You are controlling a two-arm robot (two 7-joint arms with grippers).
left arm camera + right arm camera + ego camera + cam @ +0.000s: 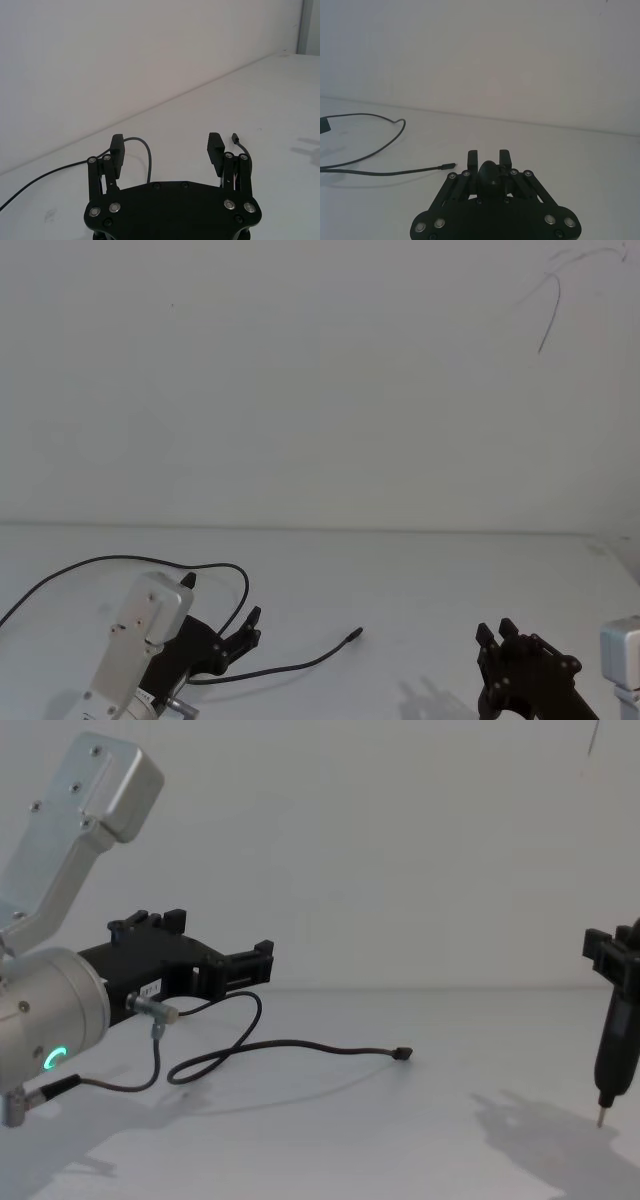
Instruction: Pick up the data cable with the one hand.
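The data cable is a thin black cord lying on the white table. It loops from the left edge up past my left gripper and ends in a small plug to the right. My left gripper hovers open at the lower left, its fingers either side of the cable's arc, with nothing held. From the chest, the cable runs along the table below that gripper. My right gripper holds a black screwdriver-like tool at the lower right, far from the cable.
The table is white and bare, ending at a plain wall behind. A short arm wire with a silver plug hangs under the left wrist. A thin dark mark shows high on the wall at right.
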